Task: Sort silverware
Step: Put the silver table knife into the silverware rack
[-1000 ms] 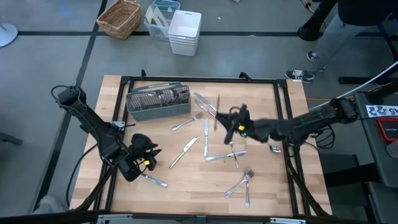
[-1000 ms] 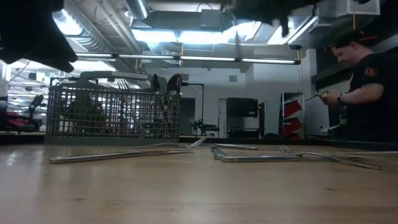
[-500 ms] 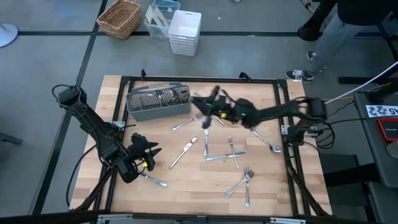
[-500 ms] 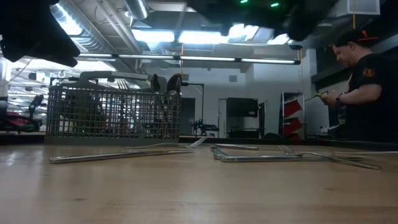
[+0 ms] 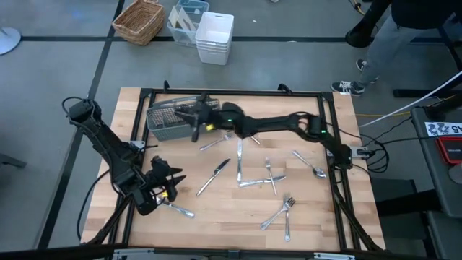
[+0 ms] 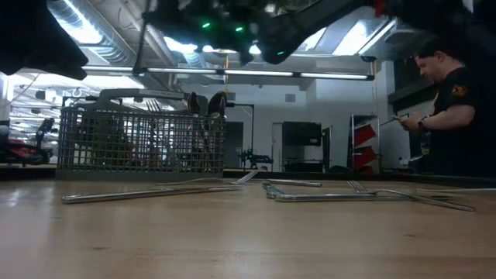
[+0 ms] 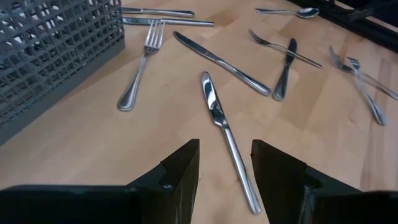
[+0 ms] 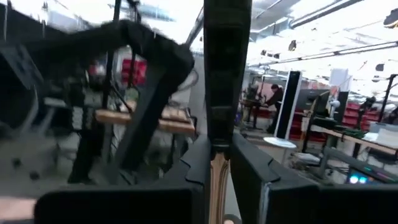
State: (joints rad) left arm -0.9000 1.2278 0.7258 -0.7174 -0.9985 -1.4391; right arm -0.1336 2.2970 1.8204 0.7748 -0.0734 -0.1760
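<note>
One knife (image 8: 217, 186) pinched between right fingers (image 8: 249, 174), above caddy (image 5: 170, 119)

mesh caddy (image 5: 164, 121): 1 | loose silverware (image 5: 214, 177) on table (image 5: 216, 220): about 10 | person (image 6: 453, 101): 1 | wicker basket (image 5: 138, 20): 1

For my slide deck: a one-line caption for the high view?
Right gripper carries a utensil over the mesh caddy; left gripper waits open.

A pale wooden table (image 5: 216, 217) in a black frame carries a grey wire-mesh caddy (image 5: 170, 119) near its far left corner. Loose silverware (image 5: 239, 160), forks, knives and spoons, lies scattered flat across the middle and right.
</note>
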